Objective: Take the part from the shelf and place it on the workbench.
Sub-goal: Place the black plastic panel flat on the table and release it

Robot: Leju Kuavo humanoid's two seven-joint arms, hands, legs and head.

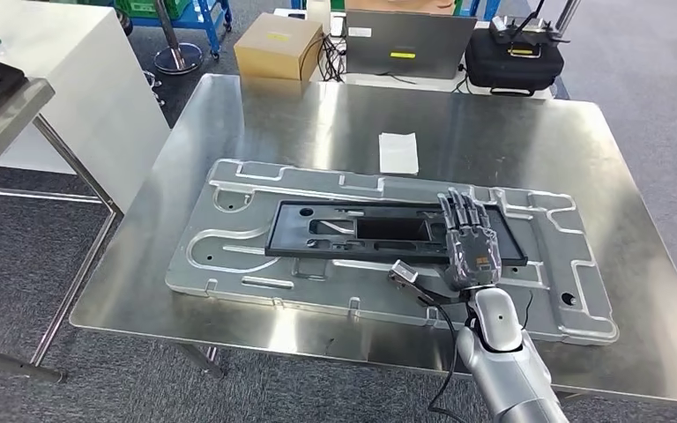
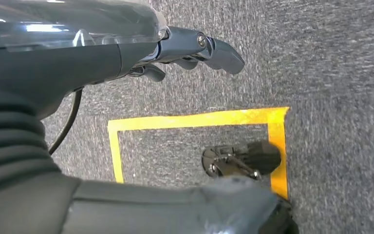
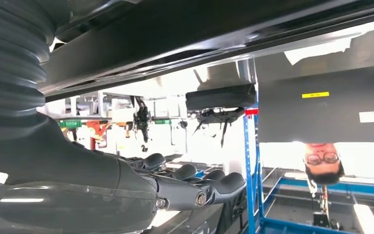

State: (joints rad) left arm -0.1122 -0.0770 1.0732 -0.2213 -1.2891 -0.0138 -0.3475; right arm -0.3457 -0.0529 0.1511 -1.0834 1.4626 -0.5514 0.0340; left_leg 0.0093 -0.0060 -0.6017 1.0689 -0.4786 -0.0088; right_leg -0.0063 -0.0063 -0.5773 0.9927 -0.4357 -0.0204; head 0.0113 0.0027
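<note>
The part, a long black rectangular frame, lies flat on a large silver machined plate on the steel workbench. My right hand is over the frame's right end, fingers stretched out and apart, gripping nothing. Whether it touches the frame I cannot tell. The right wrist view has the same hand with straight fingers close to the dark frame. My left hand hangs over grey carpet and holds nothing.
A white paper slip lies on the bench beyond the plate. Past the far edge are a cardboard box, a grey case and a black bag. A shelf stands at the left. A person is behind the bench.
</note>
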